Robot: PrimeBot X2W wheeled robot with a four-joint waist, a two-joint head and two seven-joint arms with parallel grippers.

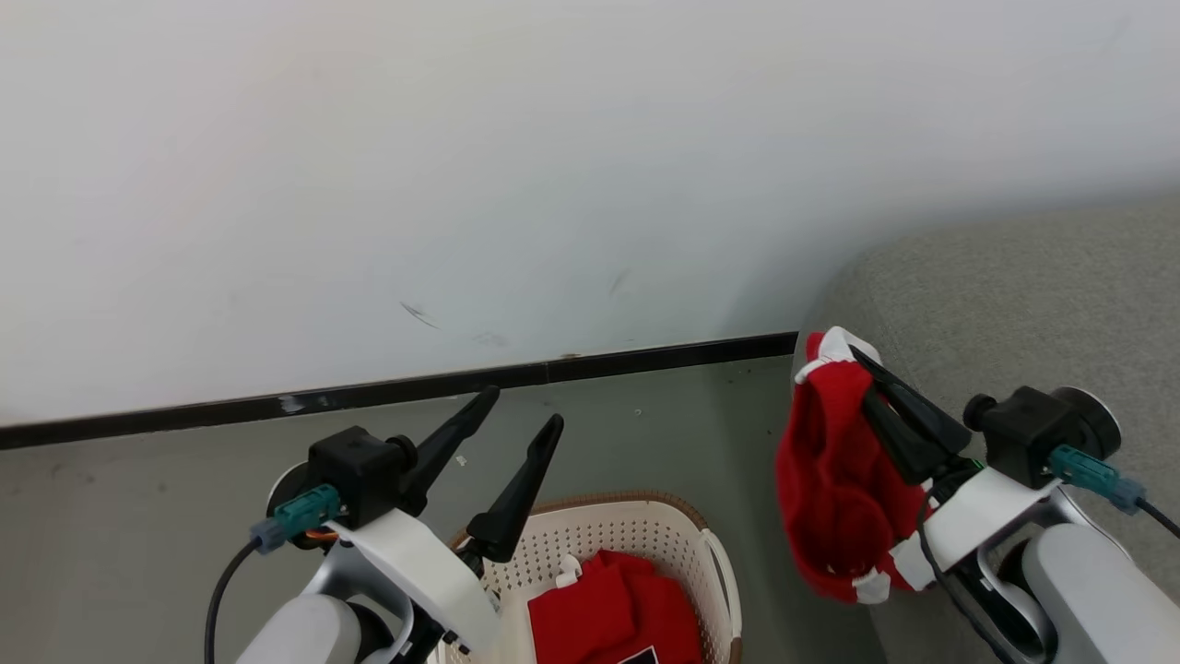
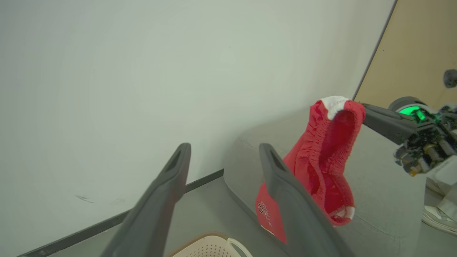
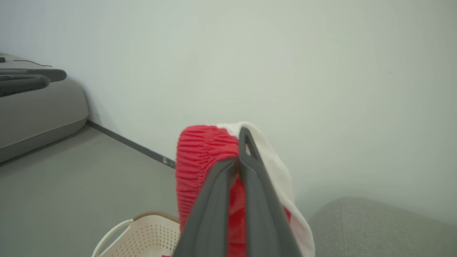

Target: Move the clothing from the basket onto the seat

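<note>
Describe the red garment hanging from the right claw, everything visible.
The red garment is bright jersey-like fabric with white trim bands and a gathered, ribbed edge; a printed label shows in the left wrist view. It hangs limp and bunched in the air, pinched near its top by the shut right claw, beside the corner of the grey seat.

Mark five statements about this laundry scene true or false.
1. The right pincer is shut on a red garment. True.
2. The left pincer grips cloth. False: it is open and empty.
3. The basket is empty. False: red clothing lies in it.
4. The red garment lies flat on the seat. False: it dangles from the right pincer.
5. A black skirting strip runs along the wall's foot. True.
</note>
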